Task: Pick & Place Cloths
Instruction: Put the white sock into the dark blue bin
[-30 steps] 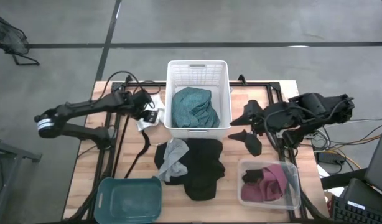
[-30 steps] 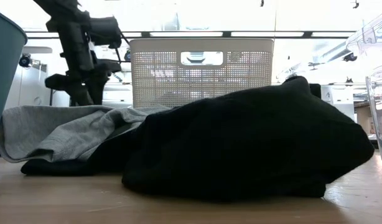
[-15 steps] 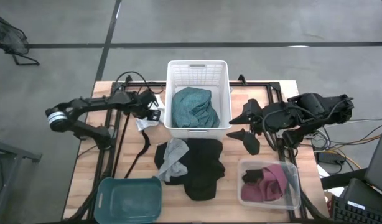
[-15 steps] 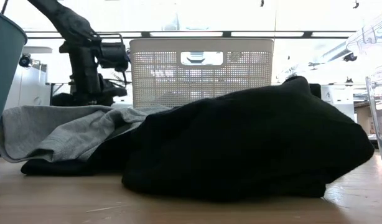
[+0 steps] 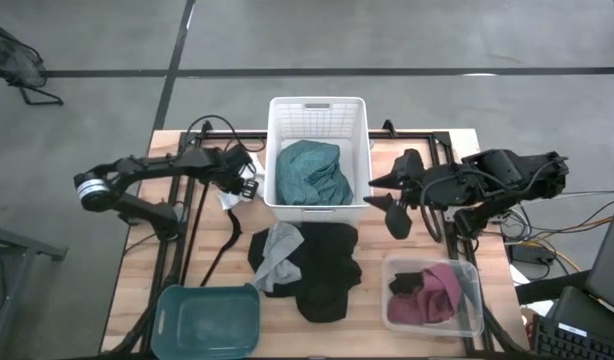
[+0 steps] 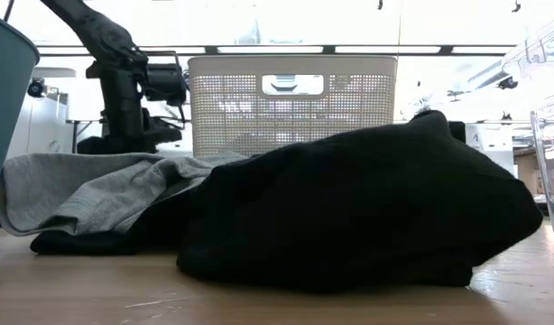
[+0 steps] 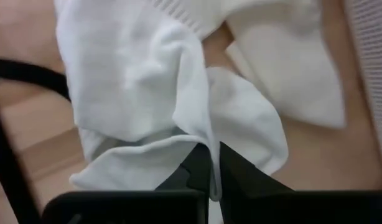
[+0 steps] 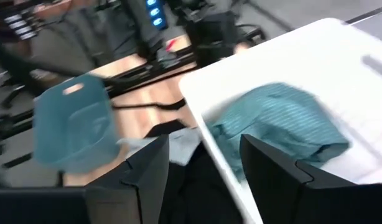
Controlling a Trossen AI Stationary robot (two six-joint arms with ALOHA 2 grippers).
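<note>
White plastic makes the one basket (image 5: 318, 112) at the table's middle rear, and it holds one teal cloth (image 5: 312, 173). Two trays sit at the front: the teal tray (image 5: 208, 318), nothing visible in it, and the clear tray (image 5: 434, 297) with a maroon cloth (image 5: 437, 289) and a dark piece. Between them lies a heap of black cloths (image 5: 325, 270) with one grey cloth (image 5: 278, 250) on it. A small white cloth (image 5: 230, 195) lies left of the basket. Since a second ago the left gripper (image 7: 211, 168) has closed in on that white cloth and now pinches a fold of it, fingers nearly together. The right gripper (image 5: 385, 190), about half open and holding nothing, has edged rearward alongside the basket's right wall.
</note>
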